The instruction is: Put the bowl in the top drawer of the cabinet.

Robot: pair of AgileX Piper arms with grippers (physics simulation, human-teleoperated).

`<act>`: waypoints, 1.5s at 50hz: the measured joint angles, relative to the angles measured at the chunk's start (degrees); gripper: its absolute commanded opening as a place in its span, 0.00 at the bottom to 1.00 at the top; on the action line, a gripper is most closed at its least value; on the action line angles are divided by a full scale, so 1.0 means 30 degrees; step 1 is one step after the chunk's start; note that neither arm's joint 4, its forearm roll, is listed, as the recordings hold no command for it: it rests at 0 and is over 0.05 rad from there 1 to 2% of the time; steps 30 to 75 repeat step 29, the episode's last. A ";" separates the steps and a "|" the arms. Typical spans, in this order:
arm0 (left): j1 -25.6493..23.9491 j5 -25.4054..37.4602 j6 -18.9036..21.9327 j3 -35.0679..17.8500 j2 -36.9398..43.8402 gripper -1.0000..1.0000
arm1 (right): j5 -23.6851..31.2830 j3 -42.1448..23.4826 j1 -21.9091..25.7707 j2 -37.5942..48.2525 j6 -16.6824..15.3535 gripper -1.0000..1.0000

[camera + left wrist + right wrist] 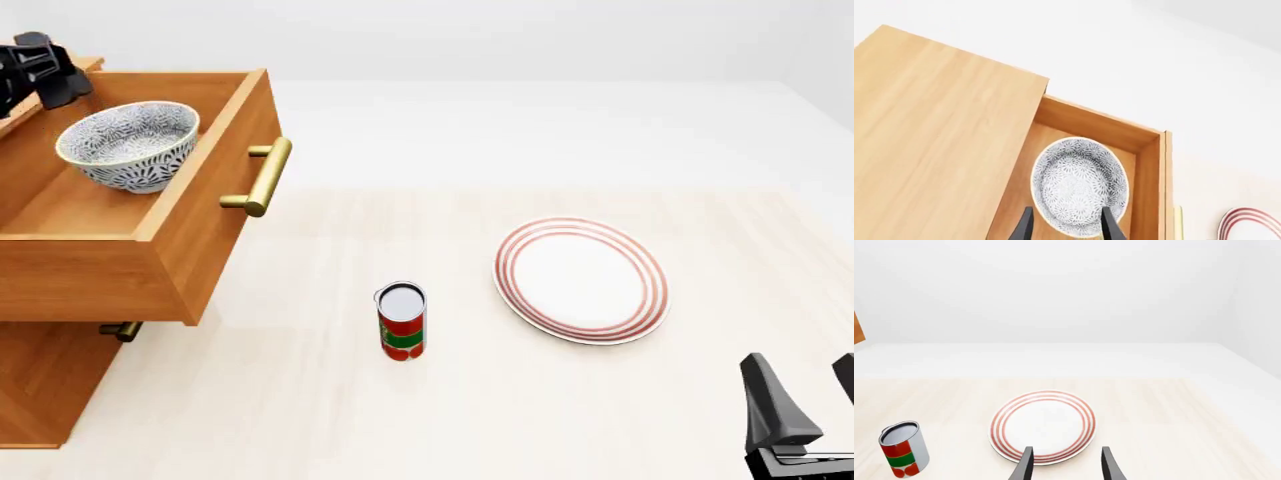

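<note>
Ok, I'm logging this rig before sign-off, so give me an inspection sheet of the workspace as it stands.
Surface: pale wood table, no spills seen.
Job's things: bowl upright inside the pulled-out top drawer of the cabinet.
Clutter: red-ringed plate and a red-and-green can standing apart on the table.
Grippers: left gripper open above the bowl, holding nothing; right gripper open, empty, near the plate.
Cables: nothing seen.
Surroundings: plain white backdrop.

Left fingers (1026, 227) apart; right fingers (1025, 465) apart
</note>
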 measured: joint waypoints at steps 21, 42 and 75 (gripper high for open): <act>-0.1343 0.0536 -0.0781 0.0087 -0.3244 1.00 | 0.0000 0.0000 0.0000 0.0000 0.0001 1.00; -0.2654 0.0361 -0.1123 0.0796 -0.4879 1.00 | 0.0000 0.0000 -0.0001 0.0000 0.0000 1.00; -0.2654 0.0361 -0.1123 0.0796 -0.4879 1.00 | 0.0000 0.0000 -0.0001 0.0000 0.0000 1.00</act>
